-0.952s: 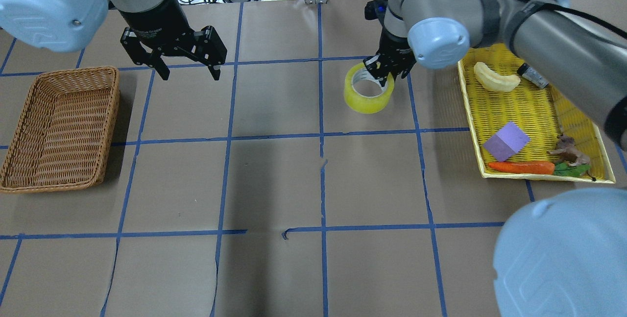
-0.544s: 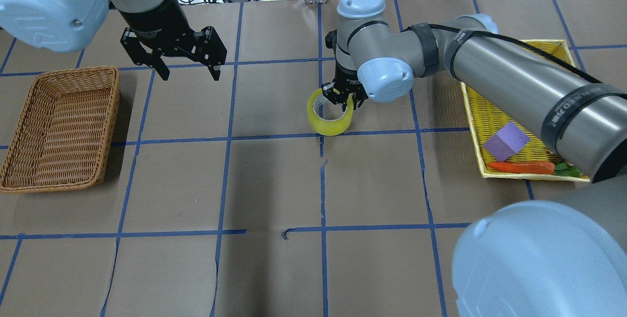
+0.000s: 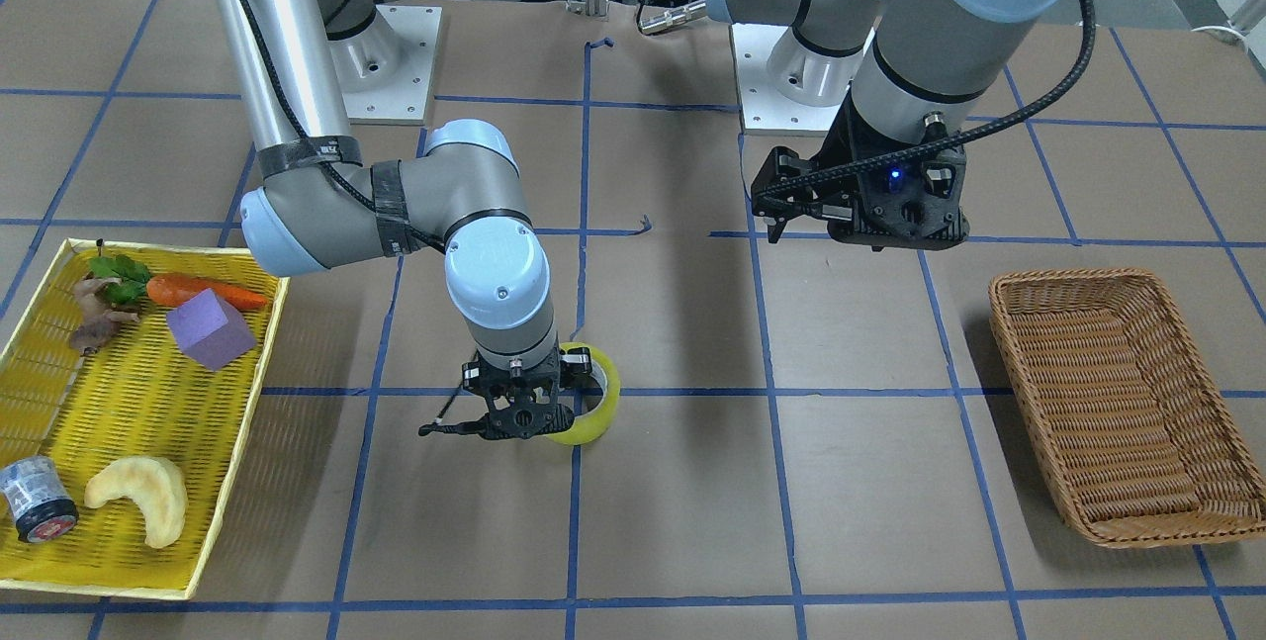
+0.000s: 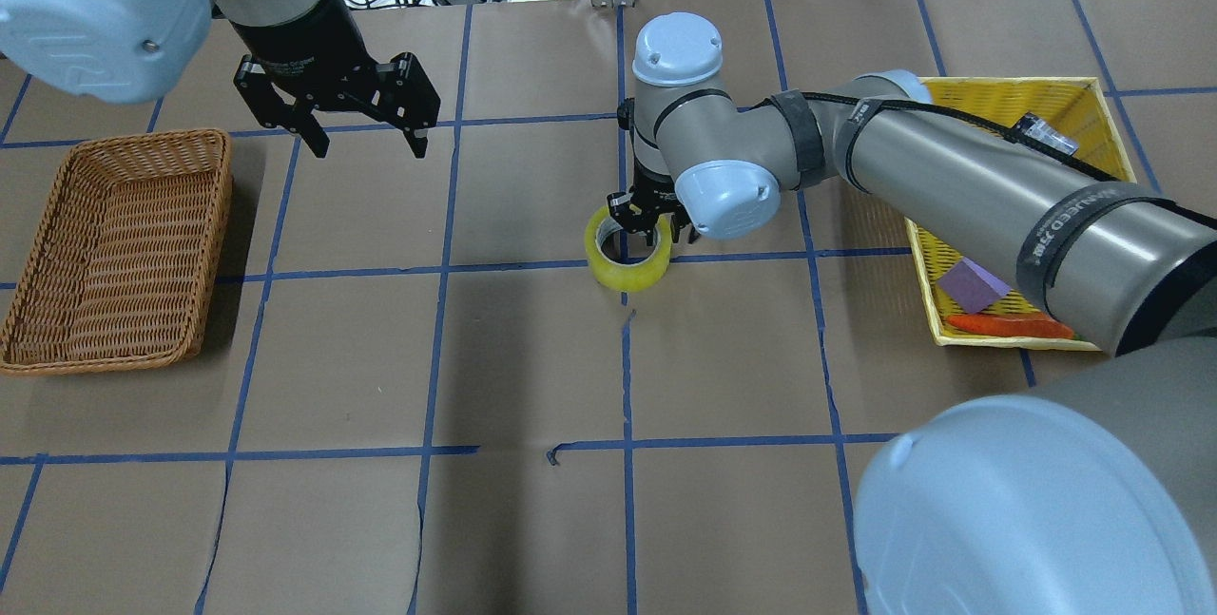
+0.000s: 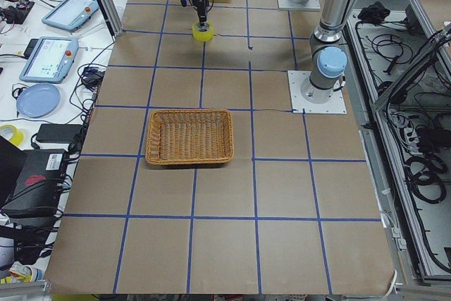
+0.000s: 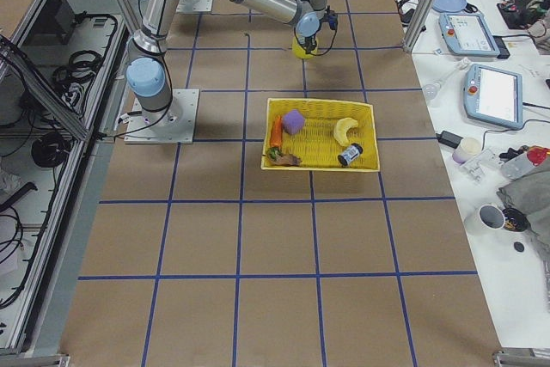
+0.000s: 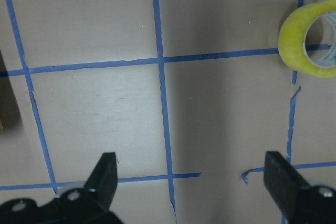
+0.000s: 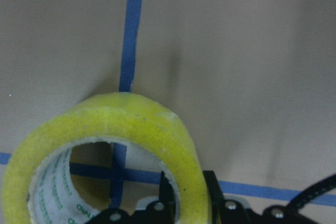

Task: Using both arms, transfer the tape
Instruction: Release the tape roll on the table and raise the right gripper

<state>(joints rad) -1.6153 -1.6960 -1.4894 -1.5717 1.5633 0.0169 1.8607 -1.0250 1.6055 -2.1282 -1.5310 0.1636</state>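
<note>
The yellow tape roll is upright-holed at the table's centre, over a crossing of blue lines; it also shows in the front view and the left wrist view. My right gripper is opening at the roll's wall, one finger inside the core and one outside, as the right wrist view shows. I cannot tell whether the roll touches the table. My left gripper is open and empty, hovering at the back left, well apart from the tape.
A brown wicker basket stands at the left edge. A yellow tray at the right holds a purple cube, a carrot, a pale curved piece and a small grey cylinder.
My right arm has carried the tape leftward and nearer the robot, from beside the yellow tray to the centre line. The left arm has not moved.
</note>
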